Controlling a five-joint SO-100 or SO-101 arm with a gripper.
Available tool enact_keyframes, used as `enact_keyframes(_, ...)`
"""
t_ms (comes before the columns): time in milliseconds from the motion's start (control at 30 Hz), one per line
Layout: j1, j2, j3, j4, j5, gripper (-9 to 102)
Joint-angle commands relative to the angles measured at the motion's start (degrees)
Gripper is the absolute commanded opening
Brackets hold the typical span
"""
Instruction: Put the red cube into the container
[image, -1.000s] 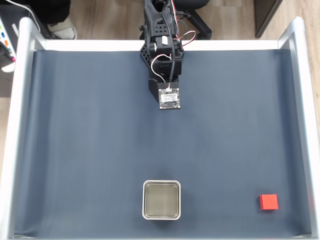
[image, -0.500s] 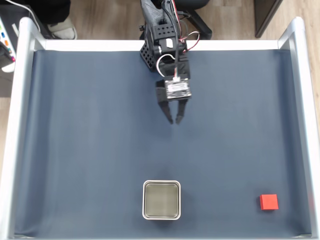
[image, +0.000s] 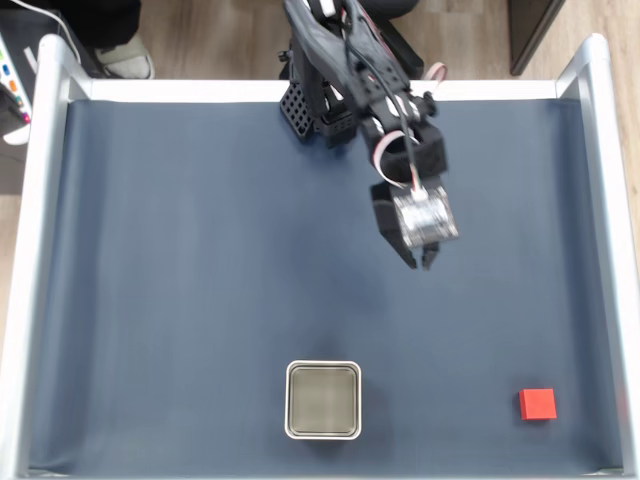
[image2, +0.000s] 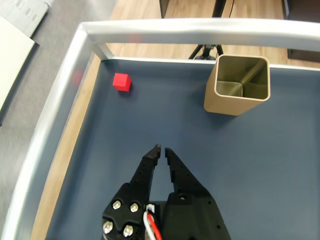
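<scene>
The red cube (image: 538, 404) lies on the dark blue mat near the front right corner in the fixed view; in the wrist view the red cube (image2: 121, 81) sits far left, close to the metal rail. The container (image: 323, 364), a square tan-gold tin with nothing in it, stands at the front centre; the wrist view shows the container (image2: 235, 102) at upper right. My gripper (image: 420, 263) hangs over the mat right of centre, far from both. Its jaws are nearly together with nothing between them, as the gripper (image2: 161, 149) also shows from the wrist.
A raised aluminium rail (image: 610, 250) frames the mat on the left, right and back sides. The arm's base (image: 310, 100) stands at the back centre. Wooden floor and chair legs lie beyond the rail.
The arm has unfolded from its rest pose and swung right and forward across the mat. The jaws have not narrowed since half a second ago. Cube and container have not moved.
</scene>
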Motion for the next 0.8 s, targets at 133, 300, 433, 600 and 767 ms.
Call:
enact_keyframes(133,-2.5,-19.7,-23.7,5.1,7.6,7)
enact_keyframes(300,-3.3,-33.2,-37.2,7.3,9.5,19)
enact_keyframes(433,-4.4,-43.9,-48.1,9.1,10.2,25)
enact_keyframes(600,-5.6,-57.5,-62.8,9.1,9.3,29)
enact_keyframes(767,-7.6,-68.6,-75.7,8.6,7.3,28)
